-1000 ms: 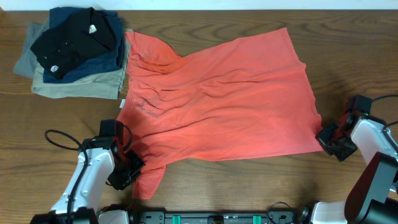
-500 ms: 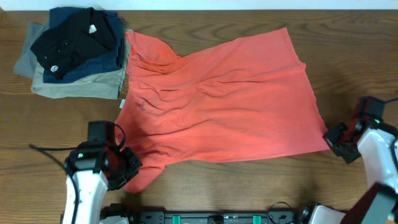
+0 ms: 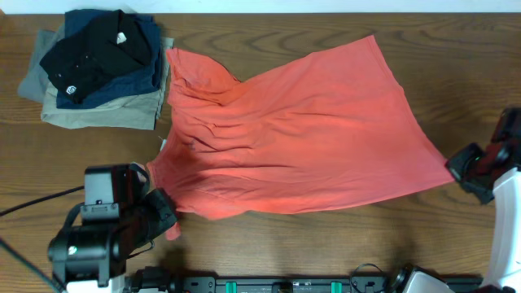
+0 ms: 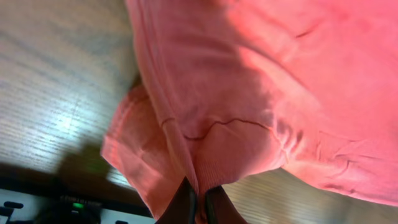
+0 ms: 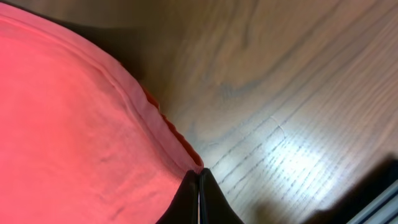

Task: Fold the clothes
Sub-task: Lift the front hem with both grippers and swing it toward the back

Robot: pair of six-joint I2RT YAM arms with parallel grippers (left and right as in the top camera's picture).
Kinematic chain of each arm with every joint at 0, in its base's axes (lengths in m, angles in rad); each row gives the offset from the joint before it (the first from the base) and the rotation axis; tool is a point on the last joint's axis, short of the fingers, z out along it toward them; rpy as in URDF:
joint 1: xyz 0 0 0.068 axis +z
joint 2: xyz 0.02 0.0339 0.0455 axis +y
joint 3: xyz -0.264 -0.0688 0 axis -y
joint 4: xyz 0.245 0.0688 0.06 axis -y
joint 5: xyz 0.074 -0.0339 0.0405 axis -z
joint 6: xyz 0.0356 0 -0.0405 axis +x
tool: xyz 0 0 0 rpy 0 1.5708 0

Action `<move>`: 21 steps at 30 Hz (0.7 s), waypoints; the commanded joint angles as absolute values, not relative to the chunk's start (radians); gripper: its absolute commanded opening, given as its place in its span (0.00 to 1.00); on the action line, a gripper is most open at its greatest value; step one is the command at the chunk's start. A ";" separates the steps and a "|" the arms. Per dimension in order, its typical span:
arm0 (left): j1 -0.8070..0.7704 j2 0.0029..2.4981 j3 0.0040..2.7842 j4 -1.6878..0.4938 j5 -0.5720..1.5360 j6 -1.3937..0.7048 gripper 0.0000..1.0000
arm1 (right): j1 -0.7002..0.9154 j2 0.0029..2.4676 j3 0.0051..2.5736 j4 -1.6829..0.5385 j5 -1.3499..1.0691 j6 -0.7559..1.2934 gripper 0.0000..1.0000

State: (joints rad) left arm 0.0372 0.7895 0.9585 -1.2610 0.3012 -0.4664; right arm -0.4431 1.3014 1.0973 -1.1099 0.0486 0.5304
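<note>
Coral-red T-shirt [image 3: 301, 138]: spread out on the table [image 3: 326, 244], centre of frame.
Left gripper [image 3: 163, 216]: lower left, arm reared up toward the camera, jaws pinched on what appears to be a sleeve edge.
Right gripper [image 3: 466, 163]: right edge of frame, raised over the wood, pinching the shirt's hem corner.
Folded garments [image 3: 98, 69]: stacked, upper left.

No text, brand, number or sign can be read in any view. Two small white marks [image 3: 120, 37] are seen on the black folded garment [image 3: 94, 53] at the upper left of the overhead frame, but they are too small to be made out. A faint dark smudge on the left part of the coral-red cotton T-shirt [image 3: 301, 138], at mid-frame, cannot be deciphered.
</note>
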 commanded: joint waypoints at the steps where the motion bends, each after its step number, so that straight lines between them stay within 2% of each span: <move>1: 0.011 0.786 1.042 -1.288 0.303 -0.445 0.06 | -0.453 1.287 1.204 -1.156 0.064 0.508 0.01; 11: -0.019 0.786 1.194 -1.384 0.136 -0.446 0.06 | -0.453 1.251 1.277 -1.242 0.083 0.508 0.01; 21: -0.019 0.785 1.212 -1.409 0.104 -0.483 0.06 | -0.453 1.225 1.277 -1.243 0.088 0.523 0.01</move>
State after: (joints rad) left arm -0.0154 0.7891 1.1877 -1.4105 0.1486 -0.4740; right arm -0.4431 1.2476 1.2575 -1.2518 0.0582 0.5182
